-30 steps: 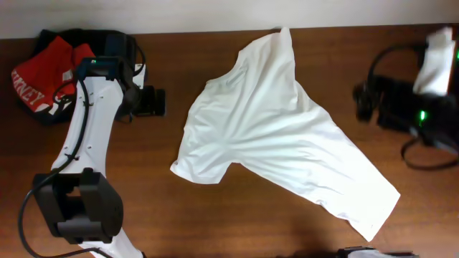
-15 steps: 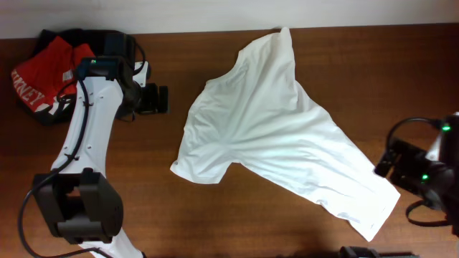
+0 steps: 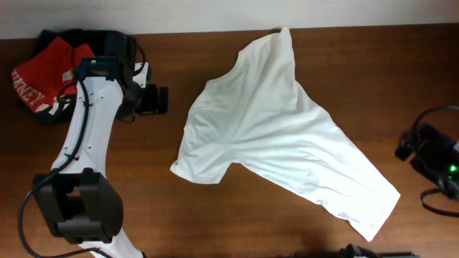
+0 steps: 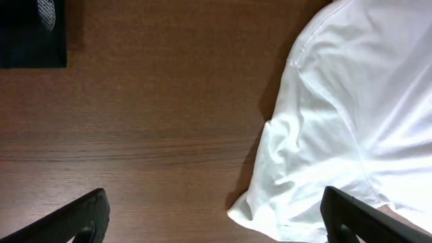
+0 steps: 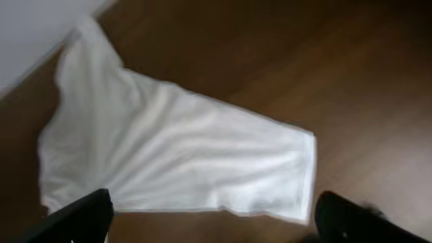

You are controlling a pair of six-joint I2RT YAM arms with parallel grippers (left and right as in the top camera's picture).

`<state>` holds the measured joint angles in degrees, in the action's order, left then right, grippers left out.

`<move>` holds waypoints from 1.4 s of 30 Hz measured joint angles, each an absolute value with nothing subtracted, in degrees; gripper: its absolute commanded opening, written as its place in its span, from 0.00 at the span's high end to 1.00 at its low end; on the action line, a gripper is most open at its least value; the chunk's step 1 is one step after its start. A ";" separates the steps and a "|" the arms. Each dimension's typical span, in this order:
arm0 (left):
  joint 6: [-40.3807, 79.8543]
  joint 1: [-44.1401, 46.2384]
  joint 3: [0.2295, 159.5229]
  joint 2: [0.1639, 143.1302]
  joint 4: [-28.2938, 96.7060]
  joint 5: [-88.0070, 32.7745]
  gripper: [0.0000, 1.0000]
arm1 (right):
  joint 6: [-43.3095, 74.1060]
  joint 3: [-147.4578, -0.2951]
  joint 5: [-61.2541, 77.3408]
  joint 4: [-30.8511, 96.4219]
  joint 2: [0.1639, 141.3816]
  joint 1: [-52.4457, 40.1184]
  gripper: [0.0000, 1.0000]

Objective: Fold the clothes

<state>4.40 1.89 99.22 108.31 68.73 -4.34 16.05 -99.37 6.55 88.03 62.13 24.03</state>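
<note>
The left fingers [image 4: 84, 217], dark and blunt, are spread wide with bench and a corner of the white shirt in view between them. In the overhead view they sit left of centre, near the shirt but apart from it. The right fingers [image 5: 81, 214] are likewise spread and hold nothing, at the right edge of the overhead view, clear of the cloth. The white T-shirt [image 3: 280, 136] lies mid-frame overhead. It is soft, matte cotton with shallow creases. Its long axis runs diagonally from a narrow tip at top centre to a broad straight edge at lower right, and a short sleeve juts lower left. The bench is dark brown wood grain. At upper left lie a red garment [image 3: 32, 77] with white lettering and a black garment [image 3: 79, 36].
</note>
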 measured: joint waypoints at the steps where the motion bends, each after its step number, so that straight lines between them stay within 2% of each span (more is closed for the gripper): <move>1: 4.40 1.89 99.22 108.31 68.75 -4.36 0.01 | 15.88 -99.35 7.46 86.74 62.15 24.03 0.01; 5: 4.40 1.89 99.22 108.31 69.60 -4.36 0.01 | 15.62 -99.31 6.31 81.73 62.08 24.03 0.01; 16: 4.40 1.89 99.22 108.31 71.13 -4.51 0.01 | 15.03 -99.31 -16.40 82.26 63.22 24.03 0.01; 24: 4.03 1.89 99.22 108.31 71.72 -7.88 0.01 | 14.68 -99.31 -9.96 84.62 66.26 24.03 0.01; 30: -2.22 1.91 99.22 108.31 73.17 -13.54 0.01 | 14.59 -99.31 -9.30 84.86 64.55 24.03 0.01; 42: -3.70 7.07 94.56 108.33 78.91 -13.23 0.02 | 14.55 -99.31 -9.10 84.86 64.34 24.03 0.01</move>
